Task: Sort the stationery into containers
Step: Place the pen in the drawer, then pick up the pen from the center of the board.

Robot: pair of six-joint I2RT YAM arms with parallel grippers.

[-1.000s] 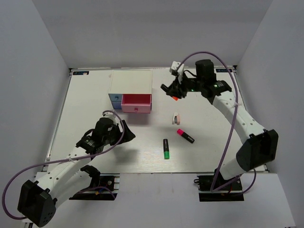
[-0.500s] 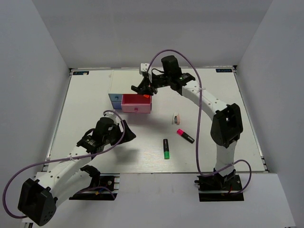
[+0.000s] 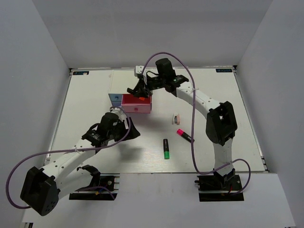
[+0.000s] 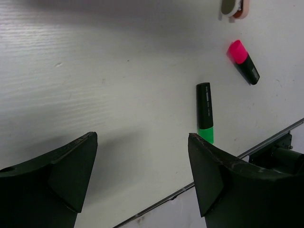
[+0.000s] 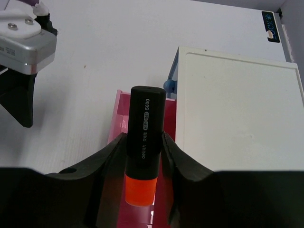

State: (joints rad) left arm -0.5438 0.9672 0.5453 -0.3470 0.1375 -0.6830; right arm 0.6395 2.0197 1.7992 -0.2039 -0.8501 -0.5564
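While our right gripper (image 5: 144,159) clamps the black plastic highlighter with the orange end (image 5: 145,124) above the open pink-red plastic drawer (image 5: 117,118), and our left gripper (image 4: 142,166) hovers in front of that drawer, jaws apart, we risk an off-centre release bouncing the pen off the rim.

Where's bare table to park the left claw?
Bare: the table strip left of the white box, and the far right corner. Crowded: the middle, where stapler, pink highlighter and green highlighter lie right of the left claw.
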